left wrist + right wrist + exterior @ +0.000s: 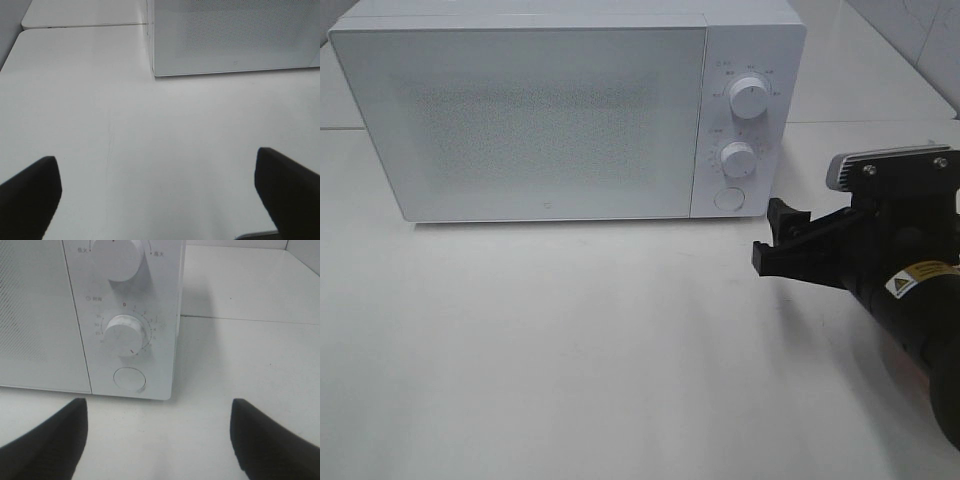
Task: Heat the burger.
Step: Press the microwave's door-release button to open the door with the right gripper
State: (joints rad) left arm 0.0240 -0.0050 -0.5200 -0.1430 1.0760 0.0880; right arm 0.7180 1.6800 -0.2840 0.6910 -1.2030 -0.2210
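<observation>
Burger: not visible in any view, so no read on its look or location. The microwave (520, 110) door (530, 120) is shut, and its speckled panel is opaque, so I cannot tell what is inside.

The right arm (910, 300) enters from the right edge of the overhead view, held low over the table (570, 350). The right gripper (768, 238) points at the microwave's control strip, roughly level with the round button (728, 198). It is near the button but not touching. Its fingers are spread wide with nothing between them. The wrist view shows bare table in the gap.

The left gripper (156, 175) shows only in its own wrist view. It is also spread wide and empty, over bare table, facing the door's lower corner from well back.

Controls: upper knob (749, 98), lower knob (737, 158), and the button below them. The lower knob's mark is turned well away from the 0 on its scale.

The microwave sits at the back of the table.
</observation>
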